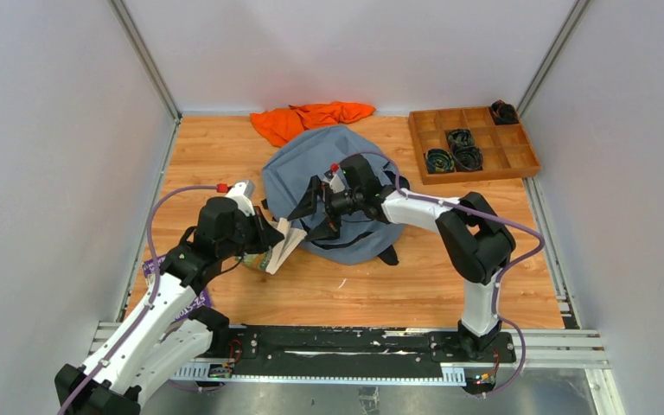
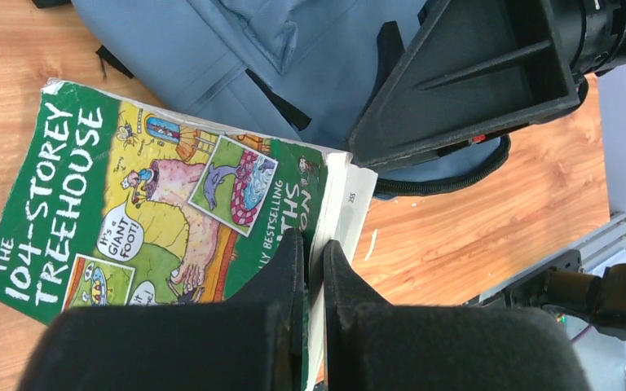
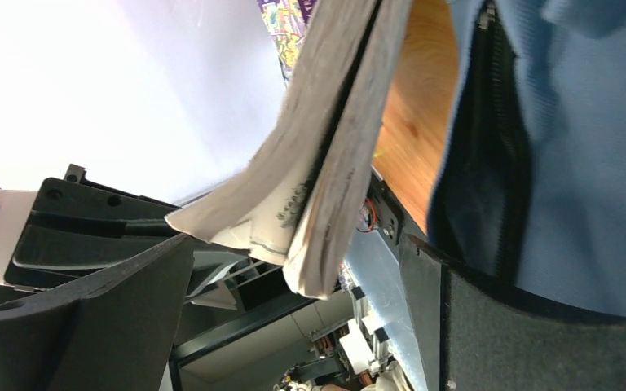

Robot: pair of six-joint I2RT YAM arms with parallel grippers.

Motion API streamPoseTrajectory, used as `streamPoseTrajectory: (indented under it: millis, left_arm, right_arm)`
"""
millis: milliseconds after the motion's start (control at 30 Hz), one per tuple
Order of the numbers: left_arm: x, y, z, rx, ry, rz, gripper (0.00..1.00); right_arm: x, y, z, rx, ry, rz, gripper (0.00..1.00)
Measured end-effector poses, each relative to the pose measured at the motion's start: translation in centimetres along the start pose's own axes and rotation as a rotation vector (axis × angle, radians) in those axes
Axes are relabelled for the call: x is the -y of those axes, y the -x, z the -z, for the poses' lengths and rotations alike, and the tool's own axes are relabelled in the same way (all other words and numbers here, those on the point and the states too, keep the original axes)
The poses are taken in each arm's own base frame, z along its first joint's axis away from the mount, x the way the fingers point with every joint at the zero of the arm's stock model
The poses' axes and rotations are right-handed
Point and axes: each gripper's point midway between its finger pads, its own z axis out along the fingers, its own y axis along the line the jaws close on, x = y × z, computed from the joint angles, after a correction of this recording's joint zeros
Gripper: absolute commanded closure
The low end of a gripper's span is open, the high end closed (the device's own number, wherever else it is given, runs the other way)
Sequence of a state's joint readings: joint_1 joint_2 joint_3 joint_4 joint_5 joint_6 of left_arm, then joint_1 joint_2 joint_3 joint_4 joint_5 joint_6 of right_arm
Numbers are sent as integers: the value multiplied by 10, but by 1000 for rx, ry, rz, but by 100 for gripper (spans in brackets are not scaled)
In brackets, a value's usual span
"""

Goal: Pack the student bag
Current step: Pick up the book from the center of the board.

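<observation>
We label the left arm [image 1: 151, 307] and right arm [image 1: 411, 207]: white links, black joints, lilac cables [image 1: 186, 188], red connectors [image 1: 221, 186].

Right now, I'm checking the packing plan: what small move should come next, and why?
Probably the open right gripper should ease a little left onto the page edge of the 104-Storey Treehouse book and close on it, so that the left gripper, shut on the book, can let go.
</observation>
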State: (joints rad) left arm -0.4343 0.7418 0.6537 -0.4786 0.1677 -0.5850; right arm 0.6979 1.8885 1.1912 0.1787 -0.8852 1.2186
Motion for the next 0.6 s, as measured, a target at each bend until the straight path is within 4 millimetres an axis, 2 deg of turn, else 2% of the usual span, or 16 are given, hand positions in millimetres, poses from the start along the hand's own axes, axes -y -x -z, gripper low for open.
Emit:
streamPoseTrajectory:
  millis: [433,533,600]
  left_arm:
    - [1,-3,-2,-5,-17,-2,100]
    - [1,-3,-3,-6,-17,-5,100]
    - [1,-4,-5,-11,-17,-10,100]
  right_arm:
    - [-39,2,-17,-28,68,29,1]
    - [-41,0,-23,-42,67,30,3]
    - [-40,-1,-26,-48,58,29,10]
